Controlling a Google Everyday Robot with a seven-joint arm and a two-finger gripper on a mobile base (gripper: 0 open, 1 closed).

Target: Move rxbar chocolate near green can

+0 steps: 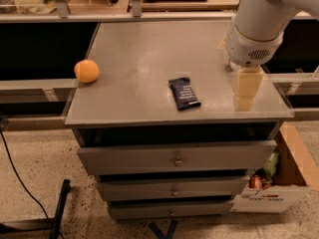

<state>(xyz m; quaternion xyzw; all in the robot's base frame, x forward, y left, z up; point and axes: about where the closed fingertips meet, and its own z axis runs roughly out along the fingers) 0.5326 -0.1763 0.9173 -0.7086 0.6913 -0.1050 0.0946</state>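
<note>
The rxbar chocolate [184, 93], a flat dark navy bar with pale lettering, lies on the grey cabinet top [134, 54] near its front edge, right of centre. My gripper [246, 89], pale yellow below a white arm, hangs over the front right part of the top, about a hand's width right of the bar and apart from it. No green can shows in this view. The clear plastic bottle is hidden behind my arm.
An orange [86, 70] sits at the left edge of the top. Below are three drawers [175, 158]. A cardboard box [279, 190] with items stands on the floor at right. A black cable [20, 183] runs on the floor at left.
</note>
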